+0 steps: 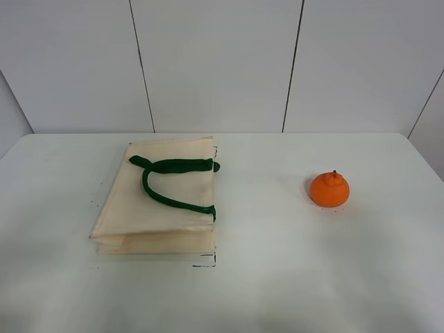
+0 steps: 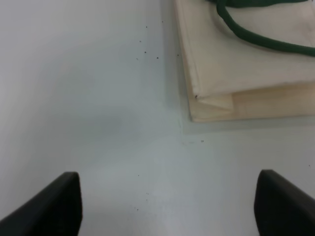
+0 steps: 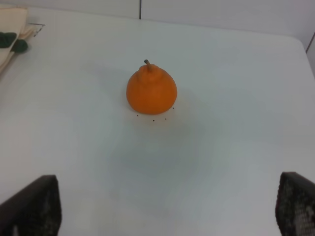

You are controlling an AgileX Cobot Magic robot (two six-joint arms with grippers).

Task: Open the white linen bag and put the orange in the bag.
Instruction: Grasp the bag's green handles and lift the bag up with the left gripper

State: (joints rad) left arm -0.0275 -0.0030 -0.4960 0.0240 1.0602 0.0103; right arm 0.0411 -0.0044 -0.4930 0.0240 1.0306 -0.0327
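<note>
Orange [image 3: 151, 91] sits on table [image 3: 236, 98] ahead of right end effector [image 3: 170, 199], apart; end effector spread wide, empty.

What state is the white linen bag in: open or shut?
Shut. The white linen bag lies flat on the table, layers pressed together, green handles draped on top; no opening shows.

One flat, cream, rectangular fabric tote bag [image 1: 180, 184]. One dark green strap handle [image 1: 166, 165] is visible, looped on top of it. One small, round, bright orange fruit [image 1: 329, 189] with a stem. One white table [image 1: 291, 277] beneath both.
</note>
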